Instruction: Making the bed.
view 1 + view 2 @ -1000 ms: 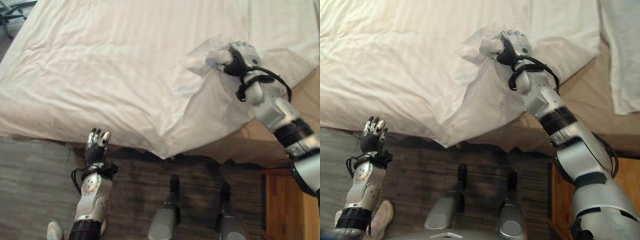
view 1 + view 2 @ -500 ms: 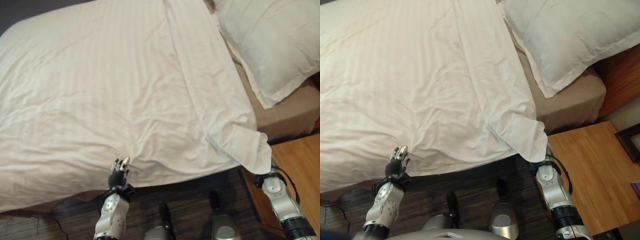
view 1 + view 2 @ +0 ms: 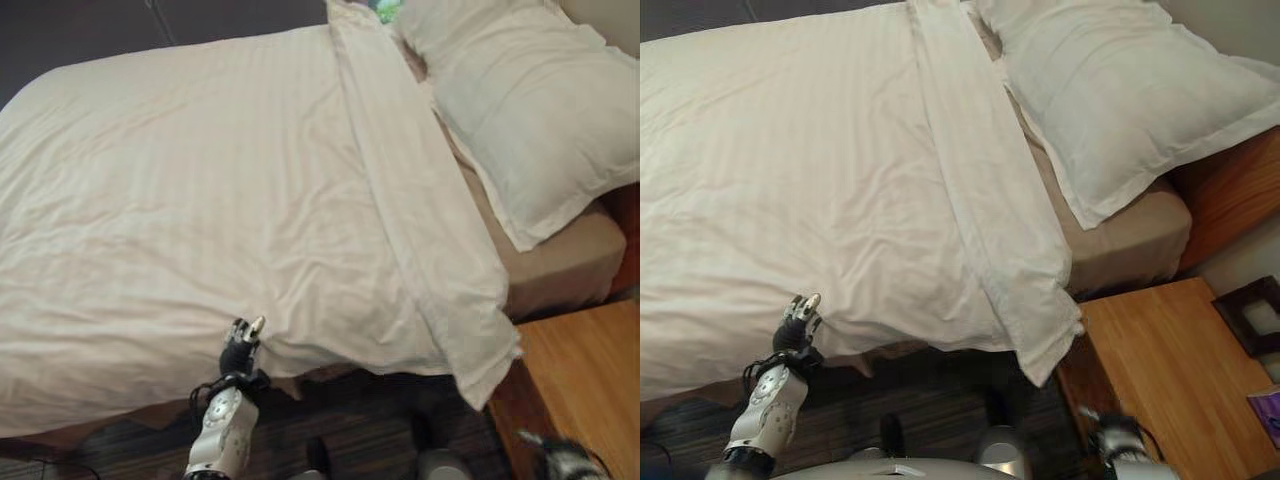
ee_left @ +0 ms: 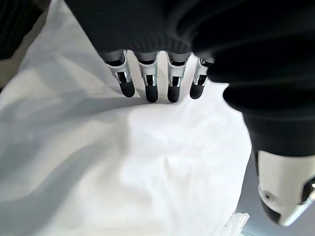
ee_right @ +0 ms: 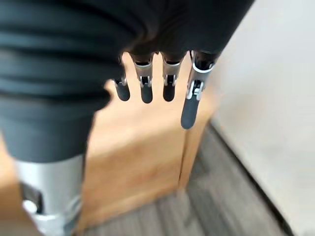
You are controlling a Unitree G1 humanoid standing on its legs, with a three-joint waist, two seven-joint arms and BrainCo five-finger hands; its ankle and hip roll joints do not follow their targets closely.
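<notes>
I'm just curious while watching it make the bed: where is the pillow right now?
The pillow lies at the head of the bed, on the robot's right, beside the duvet's folded-back edge and above the wooden nightstand.

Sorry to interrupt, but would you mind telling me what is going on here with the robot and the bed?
The robot is making the bed. The white duvet lies spread over the mattress, its folded-back top band just short of the pillow. The left hand is at the duvet's near edge with fingers straight. The right hand hangs open and empty beside the wooden nightstand.
</notes>
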